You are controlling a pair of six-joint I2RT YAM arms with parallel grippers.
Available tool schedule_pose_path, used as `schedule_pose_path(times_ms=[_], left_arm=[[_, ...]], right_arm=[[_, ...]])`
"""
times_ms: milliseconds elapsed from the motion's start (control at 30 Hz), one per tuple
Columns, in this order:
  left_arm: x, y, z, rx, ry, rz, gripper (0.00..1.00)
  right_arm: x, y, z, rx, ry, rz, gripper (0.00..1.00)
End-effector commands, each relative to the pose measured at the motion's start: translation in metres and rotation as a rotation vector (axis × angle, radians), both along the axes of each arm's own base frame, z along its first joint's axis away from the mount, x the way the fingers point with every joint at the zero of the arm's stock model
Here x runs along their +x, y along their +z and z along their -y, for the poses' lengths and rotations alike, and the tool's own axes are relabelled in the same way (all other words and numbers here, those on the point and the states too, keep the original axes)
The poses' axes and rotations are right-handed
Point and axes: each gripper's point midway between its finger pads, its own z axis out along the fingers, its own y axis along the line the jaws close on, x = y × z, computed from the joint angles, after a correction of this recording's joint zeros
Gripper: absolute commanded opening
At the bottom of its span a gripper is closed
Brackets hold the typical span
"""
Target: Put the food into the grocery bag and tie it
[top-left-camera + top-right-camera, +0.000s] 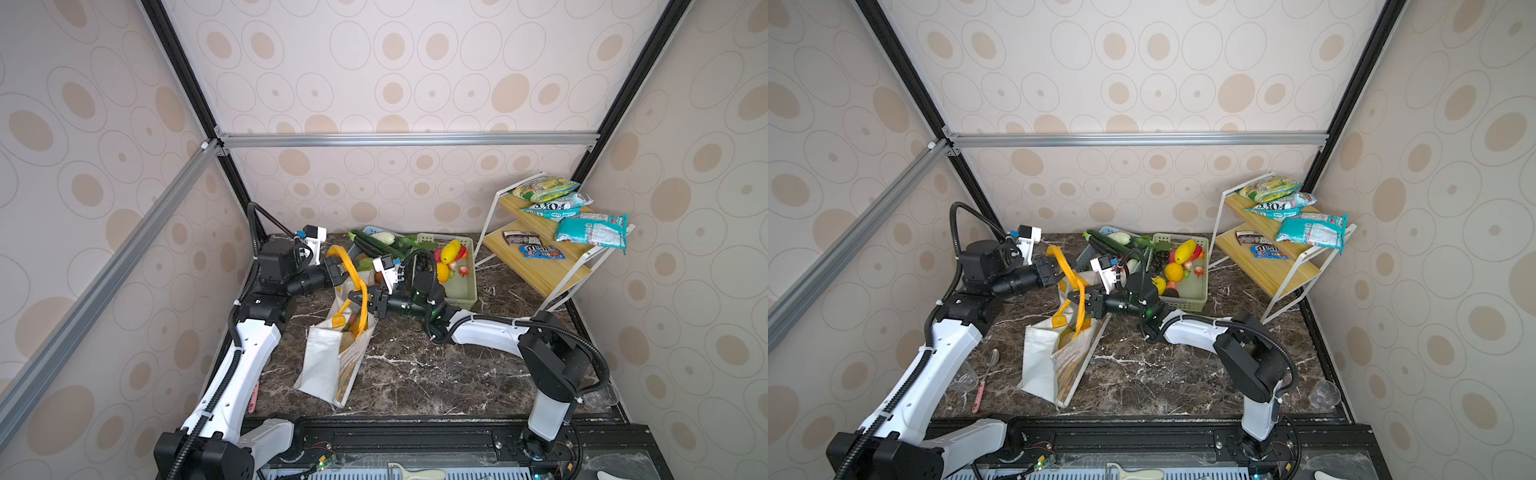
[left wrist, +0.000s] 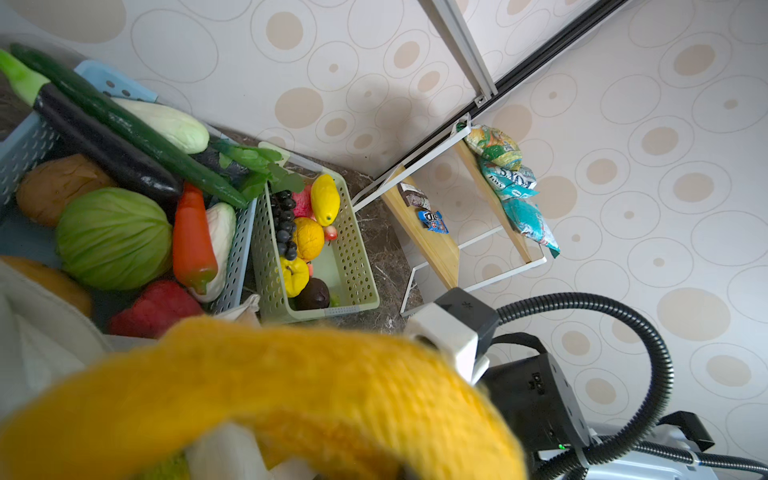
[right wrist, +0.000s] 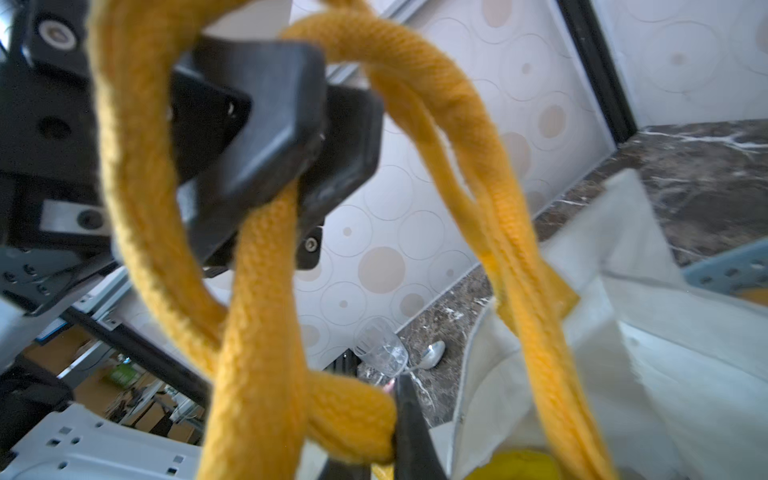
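Tying stage I think: the grocery bag (image 1: 320,365) lies on the desk (image 1: 415,374), long axis running from the front edge toward the baskets, mouth at the far end with a yellow fruit (image 3: 519,465) inside. The left gripper (image 1: 341,272) is clamped on 1 handle strap (image 3: 266,257) and holds it up. The right gripper (image 1: 358,300) sits just below, nearer the mouth, pinched on another stretch of strap (image 3: 353,415), so the 2 straps cross right between them.

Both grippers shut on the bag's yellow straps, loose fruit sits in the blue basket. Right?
No: the fruit sits in the green basket, clear in the left wrist view; the blue basket holds vegetables. Left gripper and right gripper are indeed shut on the bag's yellow straps.
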Motion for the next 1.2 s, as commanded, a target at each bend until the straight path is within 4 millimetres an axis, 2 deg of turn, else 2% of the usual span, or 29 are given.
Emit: schedule_pose_path(times_ms=[0, 133, 233, 367, 567, 700, 800, 933, 1067, 1167], left_arm=[[-0.003, 0.009, -0.013, 0.023, 0.006, 0.075, 0.06], [-0.002, 0.006, -0.025, 0.024, 0.03, 0.081, 0.06], [-0.002, -0.002, -0.032, 0.032, 0.04, 0.076, 0.06], [-0.001, -0.028, -0.037, 0.056, 0.036, 0.015, 0.06], [-0.002, -0.072, -0.047, 0.158, 0.075, -0.09, 0.04], [-0.004, -0.107, -0.059, 0.249, 0.108, -0.179, 0.02], [-0.007, -0.128, -0.078, 0.361, 0.182, -0.247, 0.0], [-0.01, -0.148, -0.102, 0.479, 0.277, -0.31, 0.0], [-0.011, -0.176, -0.127, 0.579, 0.376, -0.395, 0.0], [-0.014, -0.195, -0.135, 0.612, 0.404, -0.447, 0.0]], right_arm=[[0.04, -0.005, 0.033, -0.032, -0.269, -0.08, 0.05], [0.05, -0.016, 0.055, -0.09, -0.398, -0.119, 0.05], [0.057, -0.025, 0.078, -0.137, -0.524, -0.15, 0.05], [0.063, -0.032, 0.102, -0.158, -0.659, -0.174, 0.05], [0.072, -0.027, 0.129, -0.106, -0.817, -0.187, 0.05], [0.074, -0.019, 0.143, -0.064, -0.89, -0.199, 0.05], [0.074, -0.016, 0.155, -0.041, -0.938, -0.21, 0.05], [0.073, -0.009, 0.153, -0.047, -0.928, -0.207, 0.05], [0.073, -0.021, 0.16, -0.054, -0.963, -0.232, 0.05], [0.072, -0.027, 0.164, -0.08, -0.988, -0.232, 0.04]])
